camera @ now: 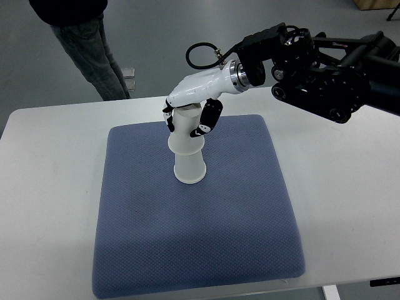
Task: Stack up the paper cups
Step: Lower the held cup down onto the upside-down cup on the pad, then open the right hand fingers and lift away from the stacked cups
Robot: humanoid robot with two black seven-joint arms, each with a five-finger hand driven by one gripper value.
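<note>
A stack of white paper cups (189,153) stands upside down on the blue mat (194,237), a little back of its middle. My right hand (190,119) comes in from the upper right and is shut on the top cup of the stack, fingers curled around its upper part. The lower cup's wide rim rests on the mat. No left arm shows.
The mat lies on a white table (337,187). A person in jeans (90,50) stands behind the table's far left edge. My dark right forearm (325,69) hangs over the table's back right.
</note>
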